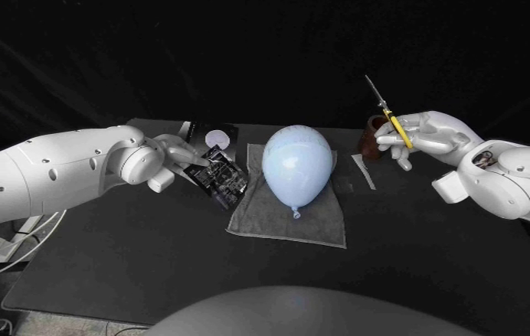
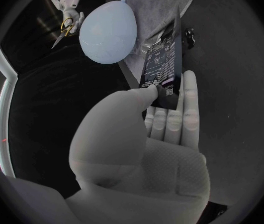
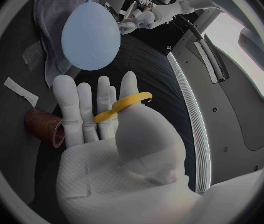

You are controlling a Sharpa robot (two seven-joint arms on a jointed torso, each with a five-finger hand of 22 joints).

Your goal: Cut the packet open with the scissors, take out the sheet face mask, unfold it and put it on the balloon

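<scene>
The light blue balloon (image 1: 296, 164) lies in the middle of the black table (image 1: 420, 236) on a grey towel (image 1: 289, 221), with its knot pointing to 6 o'clock and its round end to 12 o'clock. At 9 o'clock from the balloon, just beside it, the left hand (image 1: 177, 156) holds the black packet (image 1: 219, 174). The thumb presses on the front of the packet and the other fingers lie flat behind it, so the hand is closed on it in a pinch. The packet is tilted and its lower end is over the left edge of the towel. I cannot tell if it touches the cloth, or if its top is already cut. The front of the packet carries several lines of small white print, but no word or brand name can be read. Behind the packet, at about 10 o'clock from the balloon, there is a small white round thing (image 1: 217, 135) without readable writing. At 2 o'clock from the balloon the right hand (image 1: 425, 133) grips the scissors (image 1: 389, 112). One yellow handle ring sits around the thumb, and the thin blades seem closed together and point up toward 11 o'clock. Just beside this hand, on the side of the balloon, stands a brown cup (image 1: 370, 137). A narrow pale strip (image 1: 364, 171) lies flat on the table at 3 o'clock from the balloon, near the right edge of the towel.
</scene>
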